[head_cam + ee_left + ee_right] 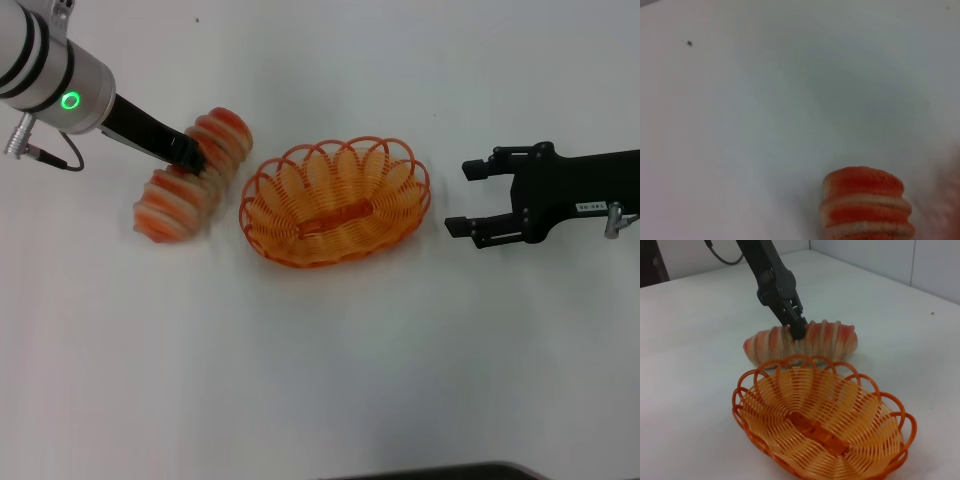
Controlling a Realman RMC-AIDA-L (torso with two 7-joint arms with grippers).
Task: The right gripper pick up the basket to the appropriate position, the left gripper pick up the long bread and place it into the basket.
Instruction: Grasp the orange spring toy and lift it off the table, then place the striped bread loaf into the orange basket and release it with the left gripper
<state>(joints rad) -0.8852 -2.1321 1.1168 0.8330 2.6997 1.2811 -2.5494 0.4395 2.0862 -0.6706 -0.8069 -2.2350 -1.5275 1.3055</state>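
Note:
The long bread [170,205], striped orange-red and cream, lies slantwise on the white table just left of the basket [390,190]. My left gripper [195,160] comes down from the upper left and is shut across the bread's middle. The right wrist view shows this grip [797,330] on the bread [832,337], behind the empty basket [790,405]. The left wrist view shows only one end of the bread [865,205]. My right gripper [468,197] is open, empty and level with the basket, a short gap to its right.
The white table [330,380] stretches all around. A dark edge [450,472] shows at the table's near side. A small dark speck [689,43] marks the table surface.

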